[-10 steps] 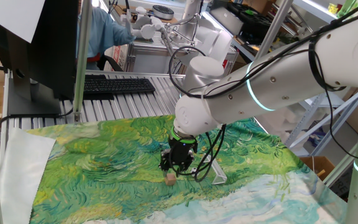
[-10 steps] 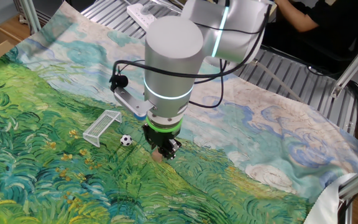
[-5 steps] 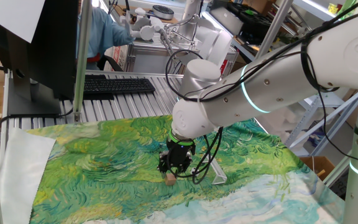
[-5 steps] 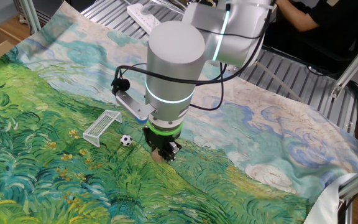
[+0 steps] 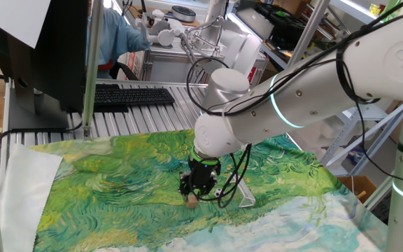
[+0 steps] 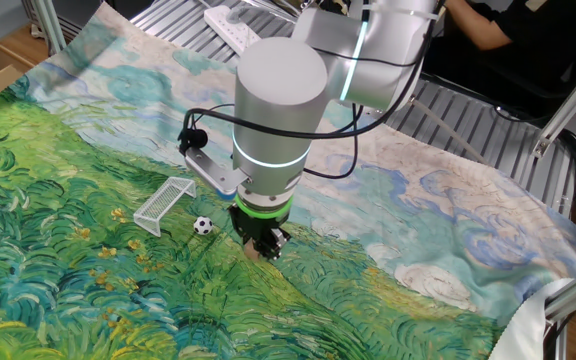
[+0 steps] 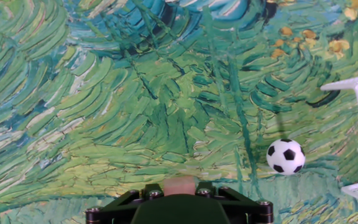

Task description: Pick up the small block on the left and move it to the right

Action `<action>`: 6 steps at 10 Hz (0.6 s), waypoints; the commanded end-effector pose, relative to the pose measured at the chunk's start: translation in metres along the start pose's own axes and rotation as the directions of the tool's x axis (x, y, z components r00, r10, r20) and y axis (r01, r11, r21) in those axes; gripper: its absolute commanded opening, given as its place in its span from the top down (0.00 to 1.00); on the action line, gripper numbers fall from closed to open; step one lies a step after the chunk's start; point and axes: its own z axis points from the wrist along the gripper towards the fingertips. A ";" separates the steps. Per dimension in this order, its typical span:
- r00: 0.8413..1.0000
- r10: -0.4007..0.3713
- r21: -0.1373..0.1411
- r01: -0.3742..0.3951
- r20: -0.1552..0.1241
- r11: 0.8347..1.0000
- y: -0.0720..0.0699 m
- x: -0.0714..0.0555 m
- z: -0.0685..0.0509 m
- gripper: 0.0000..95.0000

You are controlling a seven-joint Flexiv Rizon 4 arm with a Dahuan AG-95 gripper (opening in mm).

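The small block [image 7: 180,185], a tan wooden cube, sits between my two black fingers at the bottom edge of the hand view. My gripper [image 7: 180,188] is shut on the block and holds it low against the green painted cloth [image 7: 135,93]. In one fixed view the gripper [image 5: 190,197] points straight down, with the block [image 5: 189,201] showing at its tips. In the other fixed view the gripper [image 6: 258,247] holds the block [image 6: 254,251] just right of the ball.
A black-and-white mini soccer ball [image 7: 285,156] lies on the cloth to the right of the block and also shows in the other fixed view [image 6: 202,226]. A small white goal frame [image 6: 165,203] stands beside it. A keyboard [image 5: 128,96] lies behind the cloth.
The gripper has sunk slightly, with the block still at its tips. The ball and the goal have not moved.
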 end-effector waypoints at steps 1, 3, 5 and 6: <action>1.000 -0.001 -0.002 0.001 0.000 1.000 0.000 0.000 0.000 1.00; 1.000 -0.007 -0.004 0.007 -0.002 1.000 0.000 0.000 -0.002 1.00; 1.000 -0.007 -0.003 0.007 -0.001 1.000 0.000 0.000 -0.002 1.00; 1.000 -0.007 -0.002 0.007 -0.001 1.000 0.000 0.000 -0.002 1.00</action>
